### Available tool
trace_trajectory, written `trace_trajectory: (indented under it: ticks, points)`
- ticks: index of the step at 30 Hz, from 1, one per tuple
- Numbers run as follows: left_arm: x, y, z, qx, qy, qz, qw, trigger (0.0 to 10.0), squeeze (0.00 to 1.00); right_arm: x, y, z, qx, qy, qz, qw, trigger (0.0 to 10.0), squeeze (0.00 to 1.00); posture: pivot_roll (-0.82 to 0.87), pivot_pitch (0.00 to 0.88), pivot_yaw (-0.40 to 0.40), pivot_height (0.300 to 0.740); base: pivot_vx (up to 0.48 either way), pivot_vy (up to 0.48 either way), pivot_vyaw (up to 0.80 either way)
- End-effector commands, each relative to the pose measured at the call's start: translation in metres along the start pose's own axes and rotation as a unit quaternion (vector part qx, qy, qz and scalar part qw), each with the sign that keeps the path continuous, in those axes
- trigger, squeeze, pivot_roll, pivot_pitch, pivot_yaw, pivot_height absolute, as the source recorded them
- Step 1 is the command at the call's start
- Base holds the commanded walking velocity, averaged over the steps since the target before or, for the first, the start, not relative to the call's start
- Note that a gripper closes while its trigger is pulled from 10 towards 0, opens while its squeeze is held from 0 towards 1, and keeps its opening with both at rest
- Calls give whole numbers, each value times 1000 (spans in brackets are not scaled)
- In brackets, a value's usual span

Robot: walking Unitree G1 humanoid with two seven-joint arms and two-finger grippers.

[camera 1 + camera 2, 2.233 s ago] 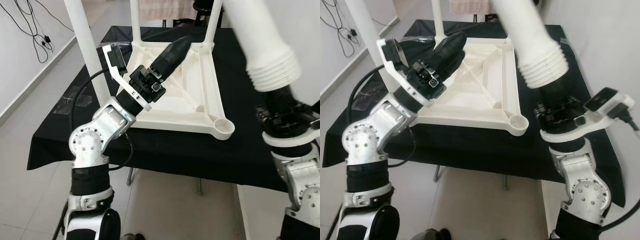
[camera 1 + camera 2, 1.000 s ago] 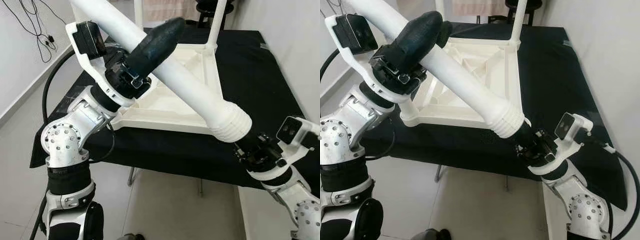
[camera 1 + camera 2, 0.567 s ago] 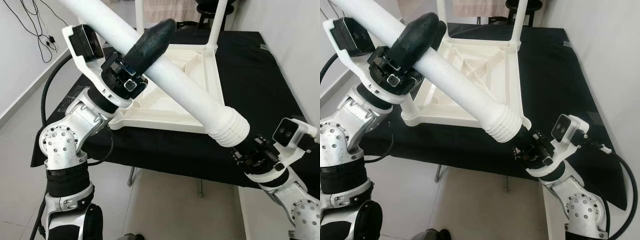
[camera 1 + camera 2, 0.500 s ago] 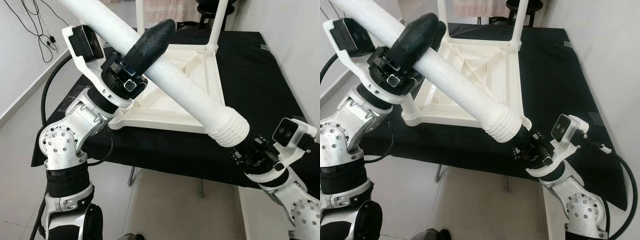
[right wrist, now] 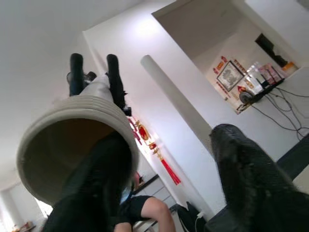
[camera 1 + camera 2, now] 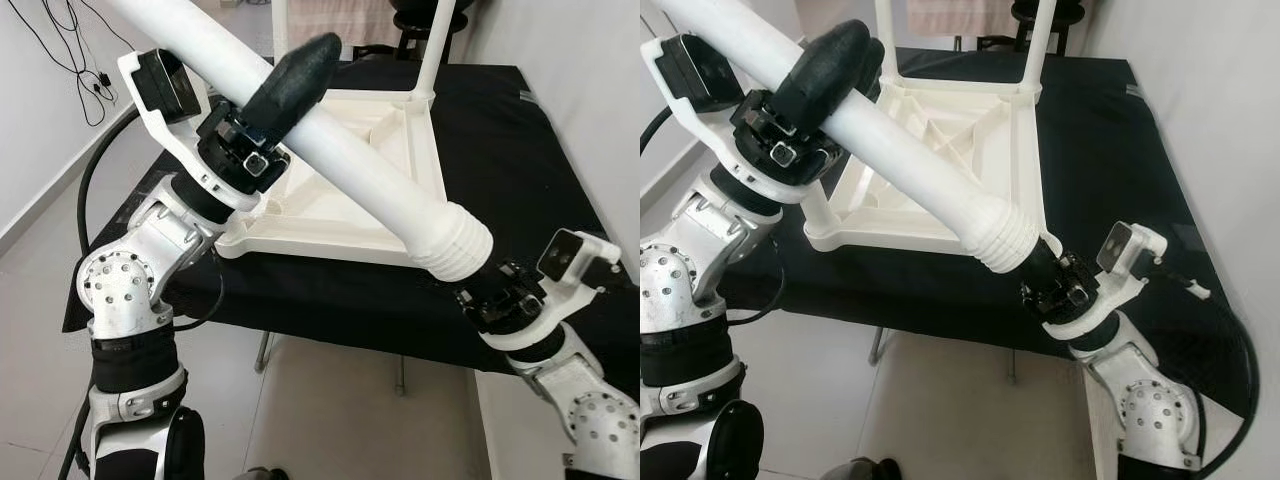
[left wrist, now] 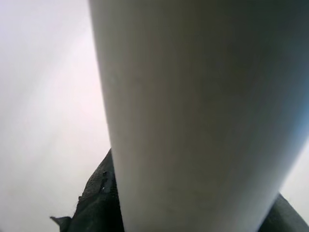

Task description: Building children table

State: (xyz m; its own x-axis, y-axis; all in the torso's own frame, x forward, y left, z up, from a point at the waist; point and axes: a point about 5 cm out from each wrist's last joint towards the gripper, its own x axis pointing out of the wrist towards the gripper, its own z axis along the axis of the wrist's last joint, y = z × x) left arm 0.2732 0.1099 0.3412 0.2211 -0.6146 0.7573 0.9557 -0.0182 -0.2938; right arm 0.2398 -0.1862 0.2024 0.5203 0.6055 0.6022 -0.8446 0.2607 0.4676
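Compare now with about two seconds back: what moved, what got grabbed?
The loose table leg tipped from near upright to a slant across the upturned tabletop. The left hand was empty above the tabletop and now clasps the leg's shaft; the right hand is open at its threaded end. Tabletop unmoved.

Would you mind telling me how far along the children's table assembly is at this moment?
Done: three white tube legs stand upright at the far corners and near left corner of the upturned white plastic tabletop. In hand: another white leg, tilted, gripped mid-length by the left claw with the right claw open at its ribbed lower end. Left: seating that ribbed end in a near corner.
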Motion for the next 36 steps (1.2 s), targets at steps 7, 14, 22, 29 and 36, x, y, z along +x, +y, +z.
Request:
trace_trajectory:
  ticks: [7,14,22,29,36]
  points:
    - [8,-8,29,46,-26,-25,998,0,0,-14,-10,-14,6,-19,-89,996,10000,1000,-59,109,11,740,0,0,0]
    - [16,-6,53,122,-10,-1,992,0,0,-34,-43,-21,-41,-9,-268,963,10000,1000,-65,112,7,740,0,0,0]
    - [23,13,44,239,111,64,963,0,0,-32,-43,0,-230,123,-283,923,10000,1000,-73,108,16,740,0,0,0]
    - [22,24,26,253,168,67,951,0,0,-23,-23,0,-307,256,-165,902,10000,1000,-75,105,21,740,0,0,0]
    - [9,37,-21,251,279,40,926,0,0,1,13,13,-290,324,8,900,10000,1000,-68,104,31,740,0,0,0]
